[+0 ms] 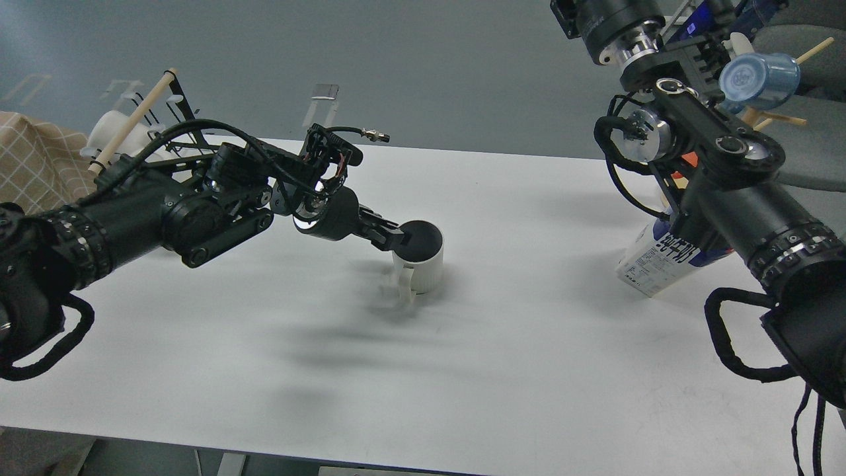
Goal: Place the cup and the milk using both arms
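Observation:
The cup, off-white and ribbed with a dark inside, stands near the middle of the white table, almost upright, handle toward me. My left gripper is shut on its near-left rim, one finger inside. The milk stands at the table's right side. Only its white lower body with black lettering and a bit of blue and red show. Its top is hidden behind my right forearm. My right gripper's fingers are out of the picture.
A blue mug hangs on a wooden peg rack at the back right, with something orange behind my right arm. A rack with a wooden dowel and a white cup stands back left, beside a checked cloth.

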Motion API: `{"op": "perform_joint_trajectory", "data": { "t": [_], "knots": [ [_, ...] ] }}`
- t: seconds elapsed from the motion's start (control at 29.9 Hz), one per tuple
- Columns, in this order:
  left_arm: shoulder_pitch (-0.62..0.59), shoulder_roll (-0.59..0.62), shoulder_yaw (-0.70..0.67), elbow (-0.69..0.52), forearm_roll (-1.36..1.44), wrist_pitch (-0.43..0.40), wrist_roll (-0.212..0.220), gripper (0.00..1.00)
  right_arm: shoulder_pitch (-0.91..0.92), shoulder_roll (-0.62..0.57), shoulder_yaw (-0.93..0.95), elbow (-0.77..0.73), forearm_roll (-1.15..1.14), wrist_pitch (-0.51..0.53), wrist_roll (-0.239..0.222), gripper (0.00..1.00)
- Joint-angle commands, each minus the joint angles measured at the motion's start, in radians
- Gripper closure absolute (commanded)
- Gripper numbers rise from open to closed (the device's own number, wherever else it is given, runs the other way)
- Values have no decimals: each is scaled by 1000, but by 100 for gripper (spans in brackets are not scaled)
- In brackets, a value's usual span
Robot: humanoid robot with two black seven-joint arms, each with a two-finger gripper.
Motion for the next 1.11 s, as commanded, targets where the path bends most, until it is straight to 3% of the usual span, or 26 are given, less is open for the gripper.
{"op": "perform_joint_trajectory", "data": {
  "t": [0.0,0.27,0.37,0.44,0.6,0.77,0.84,0.97,1.07],
  "knots": [
    [-14,14,-3,-21,-3,0,0,12,0,-2,-1,1,-1,0,0,1],
    [-159,111,-16,-84,-236,0,0,8,7,-20,-2,17,-4,11,0,1],
    [-216,161,-17,-82,-385,0,0,7,14,-84,-43,49,-14,14,0,1],
    [-238,207,-35,-77,-588,0,0,7,30,-182,-195,144,-24,9,0,1],
    [-231,261,-80,-73,-969,0,0,7,54,-403,-356,343,-184,-15,0,1],
    [-216,289,-80,-73,-1147,0,0,7,24,-644,-363,521,-496,-41,0,1],
    [-199,290,-81,-74,-1201,0,0,7,-22,-797,-361,644,-608,-76,0,1],
    [-187,292,-103,-71,-1296,0,0,7,-104,-965,-361,768,-697,-135,0,1],
    [-170,287,-120,-70,-1377,0,0,7,-211,-1078,-364,814,-793,-258,0,2]
  ]
}}
